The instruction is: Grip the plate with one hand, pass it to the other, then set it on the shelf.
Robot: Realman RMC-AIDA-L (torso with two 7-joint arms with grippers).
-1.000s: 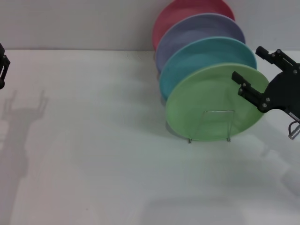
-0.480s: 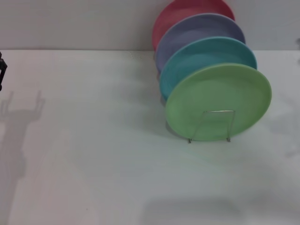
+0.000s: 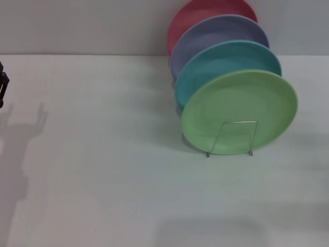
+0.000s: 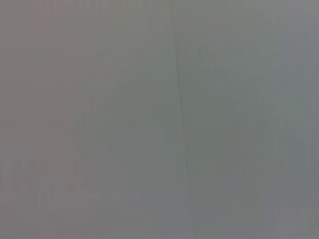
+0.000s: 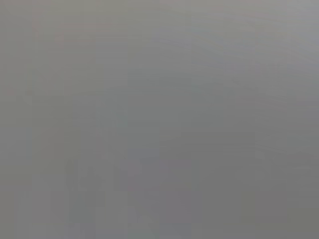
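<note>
Since a second ago the right gripper, which hung just beside the plate's rim at about three o'clock, has left the head view entirely, so nothing can be said of how its claw stands now; the left gripper (image 3: 2,85) shows only as a dark sliver at the far nine o'clock edge of the table (image 3: 103,154), and its claw is apart. Both wrist views show only a flat grey blur. The light green plate (image 3: 239,110) stands on edge at the front of the wire shelf (image 3: 231,138), leaning back against the turquoise plate (image 3: 226,59), with the lavender plate (image 3: 218,31) and a red plate (image 3: 205,13) ranked behind it toward twelve o'clock. By the look of things the task is done, the plate seated between the rack's front loops. Were it to be lifted again, it seems stiff, matte and moderately light, probably breakable if dropped; the free rim between one and three o'clock is the sensible place to pinch, clear of the wire and the neighbouring plate.
</note>
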